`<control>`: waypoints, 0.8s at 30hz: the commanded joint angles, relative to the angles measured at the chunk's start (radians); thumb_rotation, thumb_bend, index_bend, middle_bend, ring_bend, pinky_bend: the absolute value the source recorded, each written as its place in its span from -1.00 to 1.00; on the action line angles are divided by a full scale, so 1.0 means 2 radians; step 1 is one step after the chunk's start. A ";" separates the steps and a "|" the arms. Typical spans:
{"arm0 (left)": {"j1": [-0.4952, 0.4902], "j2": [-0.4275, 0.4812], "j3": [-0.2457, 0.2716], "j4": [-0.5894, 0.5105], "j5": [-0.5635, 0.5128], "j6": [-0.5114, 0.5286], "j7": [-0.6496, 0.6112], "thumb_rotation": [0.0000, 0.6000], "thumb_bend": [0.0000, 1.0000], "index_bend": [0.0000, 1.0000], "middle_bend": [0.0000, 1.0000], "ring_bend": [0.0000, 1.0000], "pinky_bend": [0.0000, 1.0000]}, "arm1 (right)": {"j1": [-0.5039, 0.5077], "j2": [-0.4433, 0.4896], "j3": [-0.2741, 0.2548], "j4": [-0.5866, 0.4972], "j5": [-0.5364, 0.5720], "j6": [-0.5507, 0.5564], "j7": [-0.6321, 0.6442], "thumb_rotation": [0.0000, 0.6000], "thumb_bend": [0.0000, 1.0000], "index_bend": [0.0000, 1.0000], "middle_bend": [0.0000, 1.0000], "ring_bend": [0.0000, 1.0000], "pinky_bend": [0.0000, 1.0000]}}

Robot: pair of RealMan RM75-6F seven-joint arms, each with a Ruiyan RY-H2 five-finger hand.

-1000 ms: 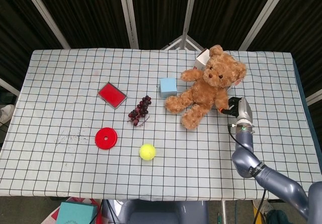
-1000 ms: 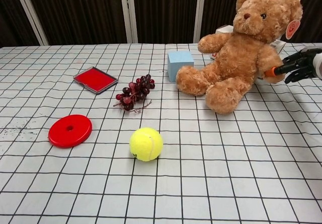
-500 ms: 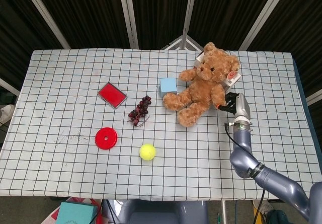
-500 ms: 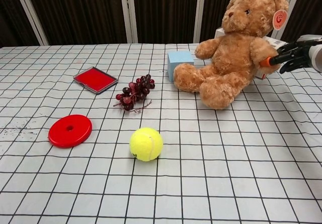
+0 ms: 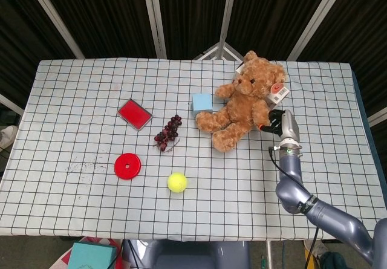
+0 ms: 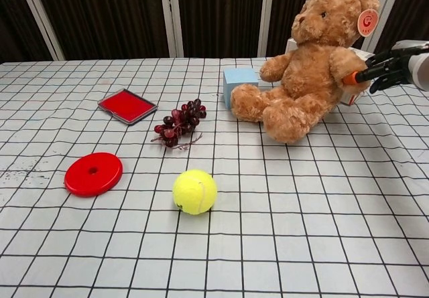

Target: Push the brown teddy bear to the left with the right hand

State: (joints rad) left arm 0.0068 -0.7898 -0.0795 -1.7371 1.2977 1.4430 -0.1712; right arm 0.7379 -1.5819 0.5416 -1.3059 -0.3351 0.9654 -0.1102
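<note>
The brown teddy bear (image 5: 242, 107) (image 6: 312, 67) sits upright at the back right of the table, one foot against the light blue cube (image 5: 202, 103) (image 6: 240, 84). My right hand (image 5: 276, 123) (image 6: 382, 69) is just right of the bear, fingers stretched toward it, an orange fingertip (image 6: 350, 79) touching the bear's arm. It holds nothing. My left hand shows in neither view.
A white box (image 6: 348, 94) stands behind the bear. Dark grapes (image 5: 167, 132), a red flat tray (image 5: 134, 113), a red disc (image 5: 127, 165) and a yellow tennis ball (image 5: 176, 182) lie to the left on the checked tablecloth (image 5: 72, 100).
The bear has slid left and slightly back, turning more upright, with my right hand following it leftward and staying against its arm.
</note>
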 commanded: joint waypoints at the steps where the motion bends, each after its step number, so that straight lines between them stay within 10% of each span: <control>1: 0.001 0.000 0.000 0.000 0.000 0.001 -0.001 1.00 -0.63 -0.49 -1.00 -0.98 -0.72 | -0.003 -0.006 -0.006 0.014 0.017 -0.012 -0.002 1.00 0.12 0.45 0.36 0.29 -0.62; 9: 0.001 0.002 -0.001 0.002 -0.003 0.001 -0.007 1.00 -0.63 -0.49 -1.00 -0.98 -0.72 | -0.006 -0.008 -0.008 0.032 0.004 -0.038 0.007 1.00 0.11 0.34 0.34 0.18 -0.65; 15: 0.003 0.003 -0.002 0.003 -0.004 0.002 -0.014 1.00 -0.63 -0.49 -1.00 -0.98 -0.72 | -0.013 0.019 -0.030 0.005 -0.033 -0.081 0.003 1.00 -0.46 -0.94 -0.72 -0.71 -1.00; 24: 0.004 0.006 -0.002 0.007 -0.001 0.001 -0.025 1.00 -0.63 -0.49 -1.00 -0.98 -0.72 | -0.032 0.076 -0.041 -0.039 -0.032 -0.114 0.015 1.00 -0.56 -1.00 -0.98 -0.92 -1.00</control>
State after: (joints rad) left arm 0.0155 -0.7793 -0.0835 -1.7235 1.2953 1.4464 -0.2213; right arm 0.6879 -1.4520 0.4665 -1.3635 -0.3971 0.7404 -0.0897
